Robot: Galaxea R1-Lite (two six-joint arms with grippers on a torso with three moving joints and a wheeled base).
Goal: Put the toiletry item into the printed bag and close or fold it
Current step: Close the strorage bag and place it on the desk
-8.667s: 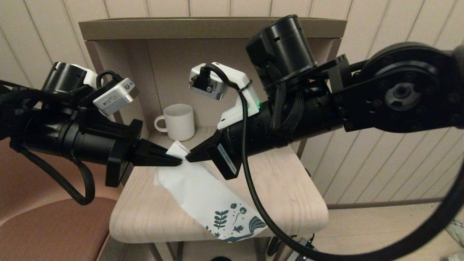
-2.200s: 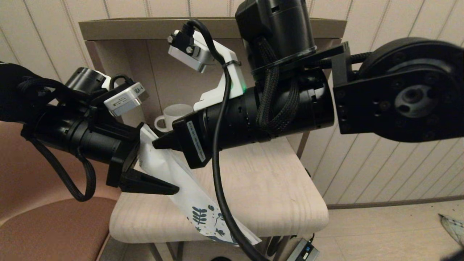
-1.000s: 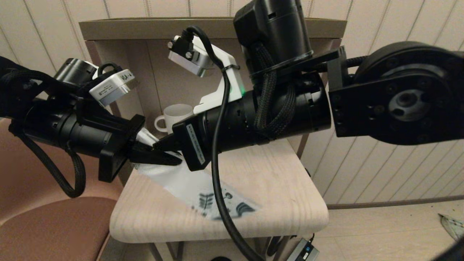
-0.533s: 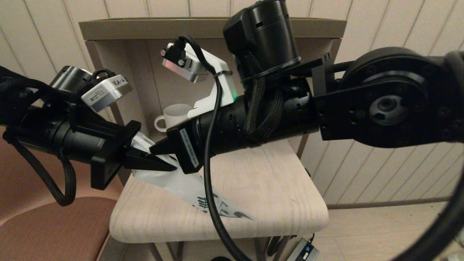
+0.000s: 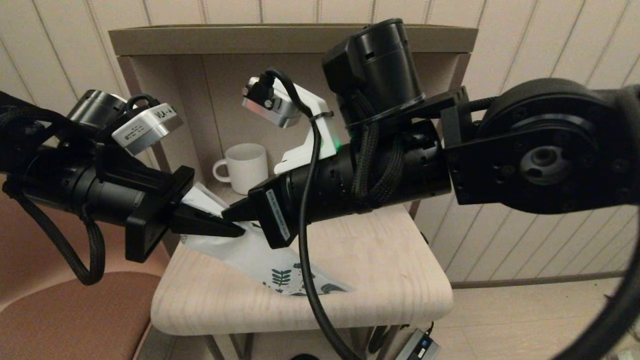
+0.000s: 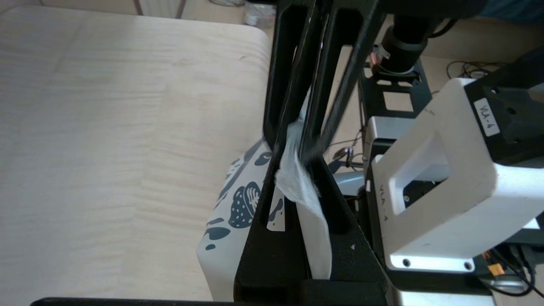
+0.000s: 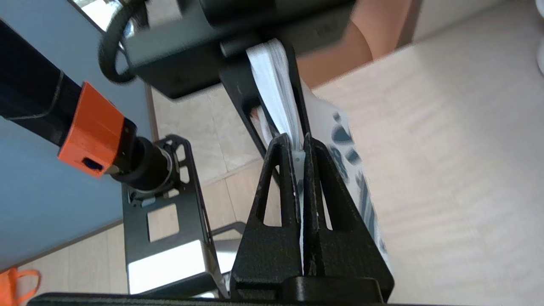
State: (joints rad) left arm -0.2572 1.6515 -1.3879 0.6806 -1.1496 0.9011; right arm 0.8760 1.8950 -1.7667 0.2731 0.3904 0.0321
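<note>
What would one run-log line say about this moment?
left gripper: shut on printed bag | right gripper: shut on printed bag | bag: printed end over table | toiletry item: not visible

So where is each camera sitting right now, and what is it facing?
Head view: above, facing forward and down at the table; both arms show, left gripper and right gripper shut on the bag, mug behind.
Left wrist view: behind the left gripper, facing the bag.
Right wrist view: behind the right gripper, facing the left arm.
All share the bag.
</note>
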